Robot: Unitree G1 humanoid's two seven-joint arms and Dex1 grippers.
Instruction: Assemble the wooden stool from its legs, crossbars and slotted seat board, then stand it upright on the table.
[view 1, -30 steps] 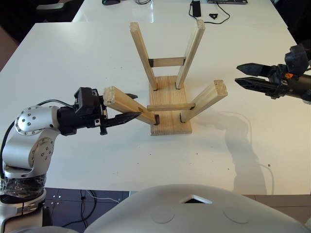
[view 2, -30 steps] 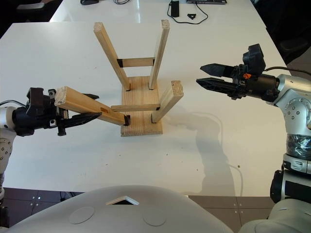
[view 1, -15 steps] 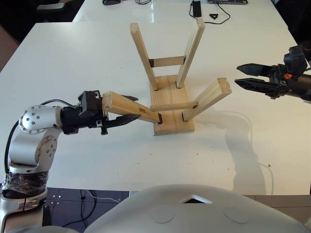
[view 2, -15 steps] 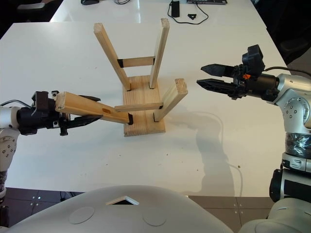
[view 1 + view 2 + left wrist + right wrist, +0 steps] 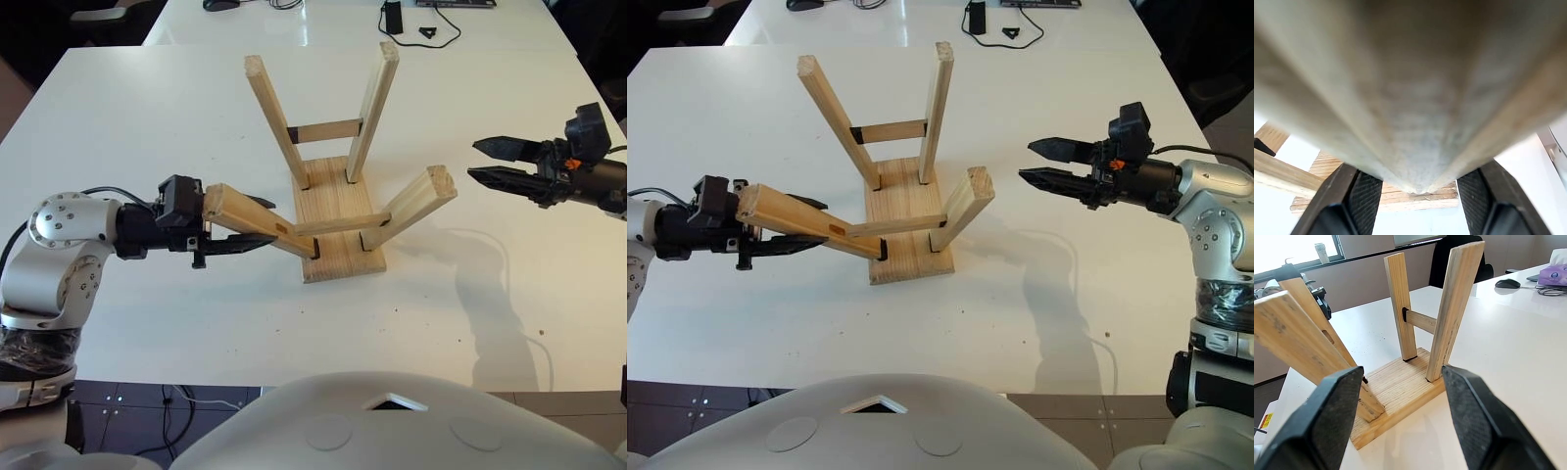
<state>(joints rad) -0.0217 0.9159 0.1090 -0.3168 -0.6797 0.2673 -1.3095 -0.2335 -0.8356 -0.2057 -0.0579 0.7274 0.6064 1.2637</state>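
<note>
Two claws in play, and only one has hold of anything. The left claw (image 5: pixel 266 221) is clamped on the near-left leg (image 5: pixel 784 212) close to its free end. In the left wrist view the ribbed pads (image 5: pixel 1364 196) press on either side of that leg, with the wood running right up against the camera. The right claw (image 5: pixel 475 160) is spread wide open with nothing in it. It's hanging in the air off to the right, pointing at the top of the near-right leg (image 5: pixel 407 208) but clearly apart from it. From its wrist camera you're looking out between the two dark fingers (image 5: pixel 1337 416) at the whole build. The stool itself is upside down around the middle of the white desk (image 5: pixel 147 117). The seat board (image 5: pixel 338 261) lies flat on the desk and all four legs stick up out of it. The two near legs splay way out to the left and right, tied together low down by the near crossbar (image 5: pixel 338 223). The far-left leg (image 5: pixel 274 117) and far-right leg (image 5: pixel 367 108) stand a lot steeper, leaning slightly apart at the tops. The far crossbar (image 5: pixel 326 130) bridges them about halfway up. So it's put together but sitting on its seat, legs in the air.
</note>
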